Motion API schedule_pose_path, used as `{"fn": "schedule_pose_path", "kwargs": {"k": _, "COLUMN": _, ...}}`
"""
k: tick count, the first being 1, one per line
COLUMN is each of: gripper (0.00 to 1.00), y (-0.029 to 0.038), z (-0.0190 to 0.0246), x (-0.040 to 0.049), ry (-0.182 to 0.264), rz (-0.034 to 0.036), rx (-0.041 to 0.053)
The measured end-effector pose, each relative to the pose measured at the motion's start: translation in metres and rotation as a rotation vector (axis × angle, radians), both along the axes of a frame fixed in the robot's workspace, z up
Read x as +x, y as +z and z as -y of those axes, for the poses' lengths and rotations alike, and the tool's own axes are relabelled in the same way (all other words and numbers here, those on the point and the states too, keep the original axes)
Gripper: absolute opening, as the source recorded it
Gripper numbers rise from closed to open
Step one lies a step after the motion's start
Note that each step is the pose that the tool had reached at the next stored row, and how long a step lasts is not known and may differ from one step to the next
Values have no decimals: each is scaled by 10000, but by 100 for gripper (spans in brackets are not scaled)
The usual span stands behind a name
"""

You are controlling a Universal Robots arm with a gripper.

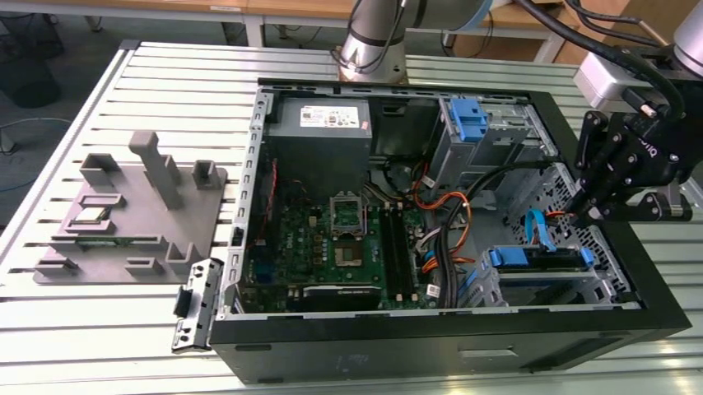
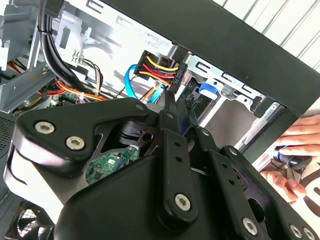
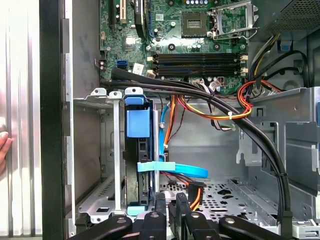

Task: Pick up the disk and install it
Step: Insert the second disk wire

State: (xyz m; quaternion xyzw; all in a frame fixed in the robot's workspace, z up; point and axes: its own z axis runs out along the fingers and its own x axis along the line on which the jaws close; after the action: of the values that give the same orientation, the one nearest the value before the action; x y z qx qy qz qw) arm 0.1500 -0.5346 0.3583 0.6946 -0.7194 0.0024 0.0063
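The open black desktop computer case (image 1: 439, 346) held a green motherboard (image 1: 341, 247) and grey power-supply box (image 1: 321, 123) toward the exterior view's left. The flat silver disk with blue rails (image 1: 535, 257) sat in its drive bay, just below the black gripper (image 1: 588, 216), whose fingers looked nearly closed, grasping nothing.

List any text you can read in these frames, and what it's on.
No text can be read in full.
White sticker on the power-supply box: printed, too small to read.
Marking on the gripper body, exterior view: partly readable, ending in 'iq'.
Printing on the motherboard, first wrist view: too small to read.
Label of the disk: hidden, the disk stands edge-on in its bay.
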Motion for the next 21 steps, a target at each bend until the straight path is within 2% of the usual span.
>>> {"fn": "schedule_pose_path", "kwargs": {"k": 4, "gripper": 24, "y": 0, "z": 0, "x": 0, "ry": 0, "rz": 0, "rx": 0}}
{"fn": "schedule_pose_path", "kwargs": {"k": 5, "gripper": 31, "y": 0, "z": 0, "x": 1, "ry": 0, "rz": 0, "rx": 0}}
{"fn": "schedule_pose_path", "kwargs": {"k": 10, "gripper": 31, "y": 0, "z": 0, "x": 1, "ry": 0, "rz": 0, "rx": -1}}
{"fn": "schedule_pose_path", "kwargs": {"k": 21, "gripper": 31, "y": -19, "z": 0, "x": 62, "ry": 1, "rz": -21, "rx": 0}}
